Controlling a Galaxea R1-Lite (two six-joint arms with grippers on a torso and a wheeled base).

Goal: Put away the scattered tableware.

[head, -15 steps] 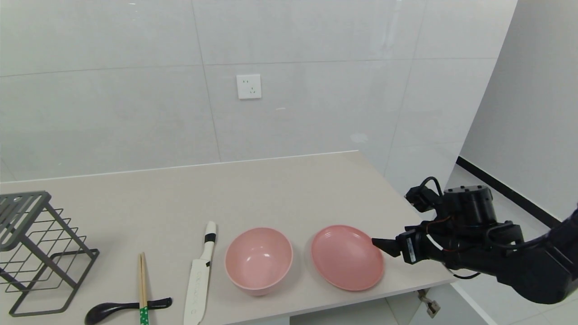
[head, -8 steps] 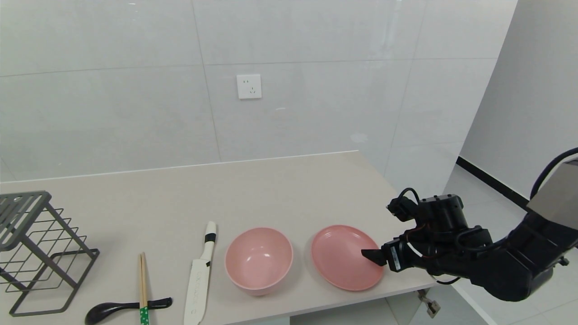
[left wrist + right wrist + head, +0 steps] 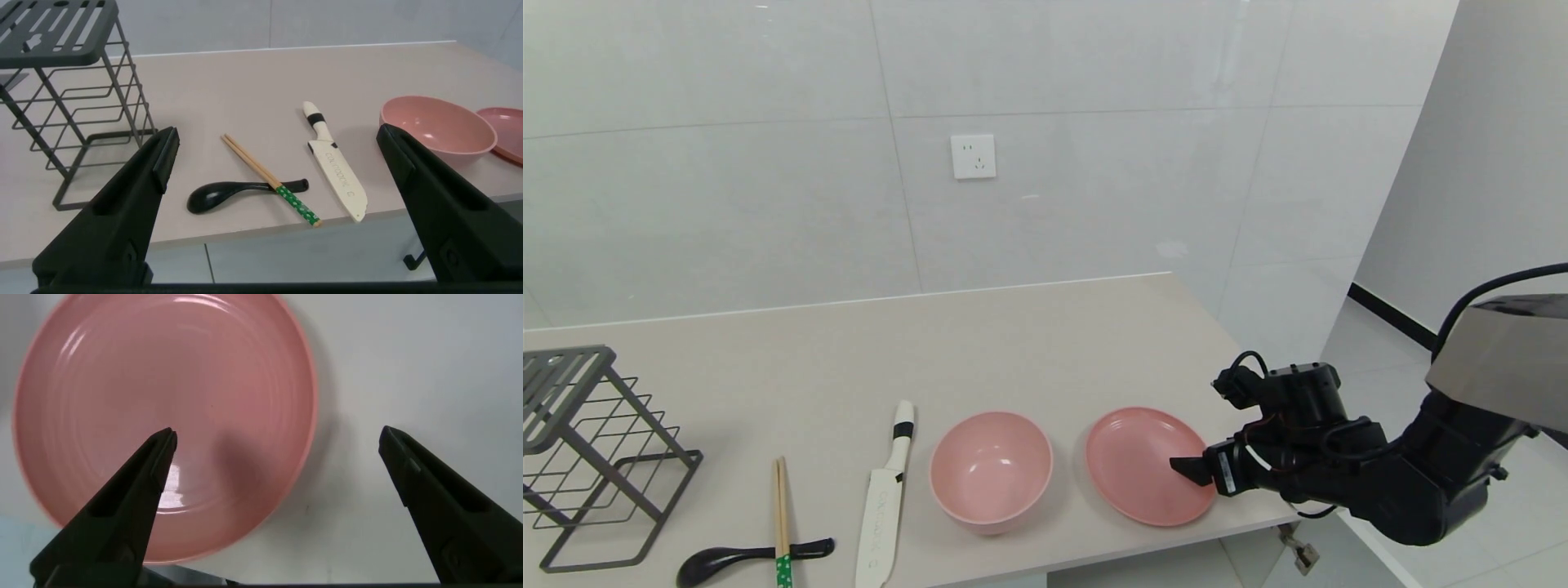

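Note:
A pink plate lies at the counter's front right, with a pink bowl just to its left. Further left lie a white sheathed knife, a pair of chopsticks and a black spoon under them. My right gripper hovers open over the plate's right part; in the right wrist view its fingers straddle the plate's rim, gripper empty. My left gripper is open and empty, back from the counter's front edge, facing the spoon and chopsticks.
A grey wire rack stands at the counter's left. The counter's right edge drops off just beyond the plate. A tiled wall with a socket rises behind. Bare counter stretches behind the tableware.
My right arm has moved left, bringing its gripper from beside the plate's right rim to over the plate's right part. The tableware has not moved.

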